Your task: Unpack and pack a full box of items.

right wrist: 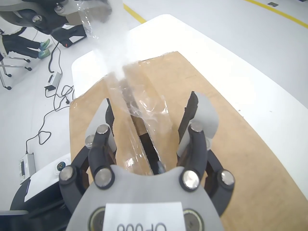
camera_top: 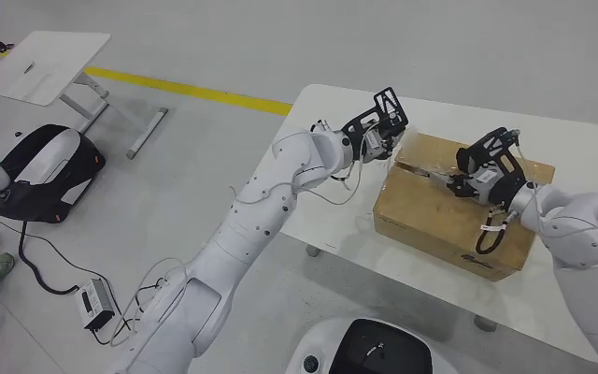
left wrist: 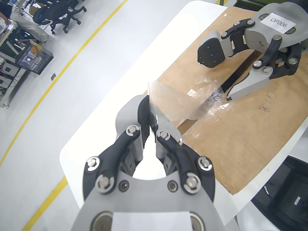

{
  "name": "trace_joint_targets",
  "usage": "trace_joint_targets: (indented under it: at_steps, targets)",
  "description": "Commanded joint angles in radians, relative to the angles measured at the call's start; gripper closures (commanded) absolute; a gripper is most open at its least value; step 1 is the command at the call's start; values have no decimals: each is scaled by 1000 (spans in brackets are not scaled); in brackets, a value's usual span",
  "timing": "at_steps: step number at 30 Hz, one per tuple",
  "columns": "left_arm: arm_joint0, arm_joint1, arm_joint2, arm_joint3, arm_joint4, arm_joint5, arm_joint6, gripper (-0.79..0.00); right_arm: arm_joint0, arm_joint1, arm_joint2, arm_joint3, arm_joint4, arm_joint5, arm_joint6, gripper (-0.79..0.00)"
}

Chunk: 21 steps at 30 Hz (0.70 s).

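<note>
The L end effector [left wrist: 151, 118] is clenched tight on one end of the clear tape [left wrist: 173, 102]. It hangs in the air just past the short left end of the box [left wrist: 240, 133], above the white counter [left wrist: 144, 56].

From there the tape slopes down to the box top. Its far end is stuck in a crumpled bit on the seam [right wrist: 146, 145], about mid-box. The brown box lies flat on the counter, not yet opened up, so the task is only at the start. The seam runs the long way down the box, left to right, and the tape lies along that same line. A dark gap shows between the two flaps next to the stuck tape.

The R end effector [right wrist: 151, 104] is over the box top, fingers spread wide w/ nothing in them, one on each side of the seam. One fingertip [left wrist: 231, 94] sits right by the crumpled tape; can't tell if it presses on the box.

So the stuck tape lies to the right of the L end effector, down the seam line. IMO the next move is L holding still and then letting go of the tape, while R moves in and closes. R is nearer the stuck bit.
</note>
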Motion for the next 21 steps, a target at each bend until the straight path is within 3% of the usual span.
trace_joint_targets:
  at_steps: [1,8,11,21]
  targets:
    - [-2,0,1,4,-1,2,1,0,-4,2,-1,-8,-7,-12,8,-613]
    - [-7,1,5,9,-2,3,2,0,-8,1,-26,-21,-59,-17,31,-634]
    - [-8,1,5,9,-2,3,2,0,-1,-3,-38,-9,-82,13,22,-597]
    - [-6,5,4,7,-4,-1,-4,0,55,-31,-108,77,-111,71,6,-203]
